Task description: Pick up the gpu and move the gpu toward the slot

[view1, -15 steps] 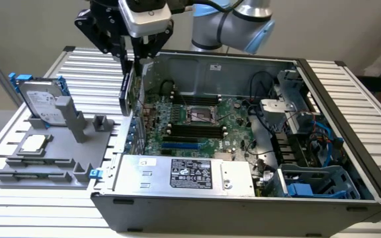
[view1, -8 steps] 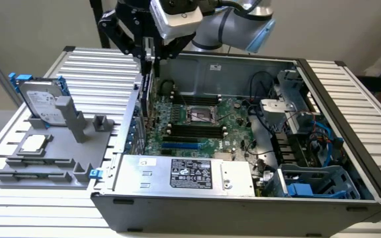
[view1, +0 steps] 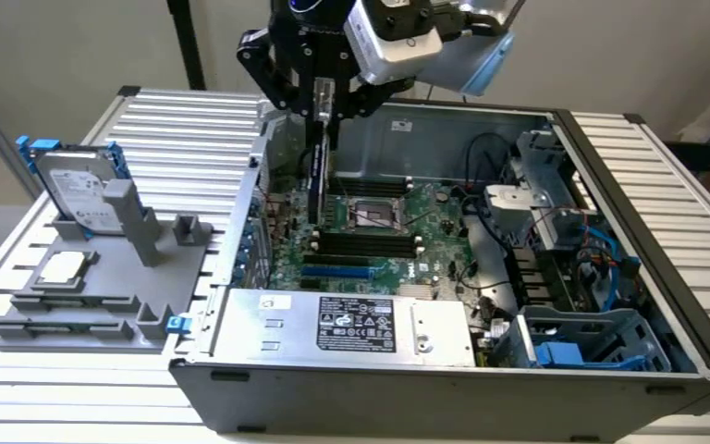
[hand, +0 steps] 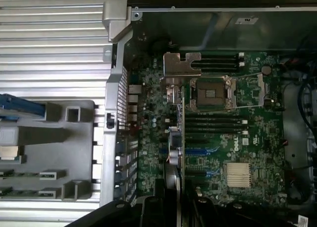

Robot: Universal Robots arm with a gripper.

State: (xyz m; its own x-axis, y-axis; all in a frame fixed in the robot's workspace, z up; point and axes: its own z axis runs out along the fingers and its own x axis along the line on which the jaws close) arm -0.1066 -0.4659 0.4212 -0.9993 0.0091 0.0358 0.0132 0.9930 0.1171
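Black gripper [view1: 322, 97] of mine is clamped on the thin green circuit-board gpu [view1: 319, 157], which hangs on edge over the green motherboard [view1: 386, 242] inside the open grey computer case [view1: 454, 393], silver bracket [hand: 181, 66] leading.

"DELL" printed on the motherboard [hand: 237, 138], power supply label [view1: 358, 324] unreadable

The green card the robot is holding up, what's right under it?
Under the thin green circuit-board gpu, held edge-down by the black pincer, lies the green motherboard with its blue slots. The card hides the strip directly beneath.
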